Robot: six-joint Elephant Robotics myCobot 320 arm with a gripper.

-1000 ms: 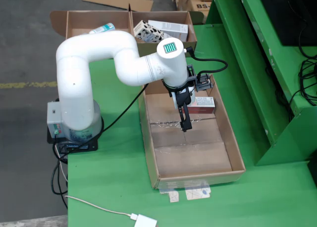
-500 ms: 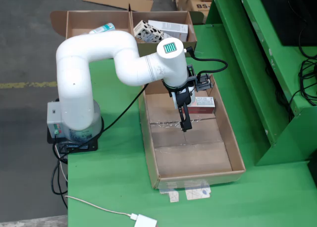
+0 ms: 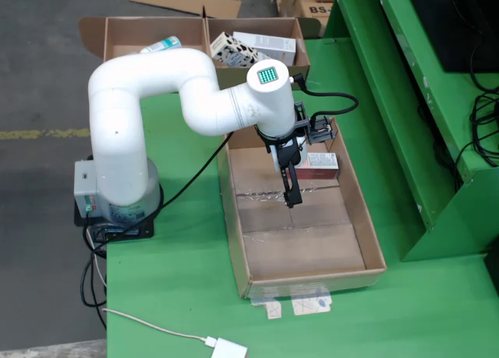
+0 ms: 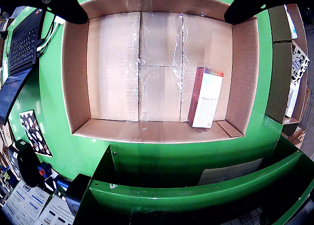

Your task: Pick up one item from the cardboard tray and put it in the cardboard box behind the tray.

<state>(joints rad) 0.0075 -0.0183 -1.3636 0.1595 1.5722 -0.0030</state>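
Note:
A shallow cardboard tray [image 3: 236,241] lies on the green table. One red and white carton [image 3: 320,164] lies flat in it near the far right corner. It also shows in the wrist view [image 4: 207,97] at the tray's right side. My gripper [image 3: 290,194] hangs over the tray floor, just left of the carton and apart from it. In the wrist view the gripper [image 4: 156,14] has its two black fingers [image 4: 64,7] spread wide, open and empty. The cardboard box [image 3: 117,34] stands behind the tray, with two compartments.
The box holds a white and teal bottle [image 3: 160,45], a black-and-white patterned pack [image 3: 232,51] and a white carton [image 3: 265,46]. A green frame [image 3: 405,101] rises on the right. A laptop [image 4: 22,43], cables and a white adapter [image 3: 228,348] lie around.

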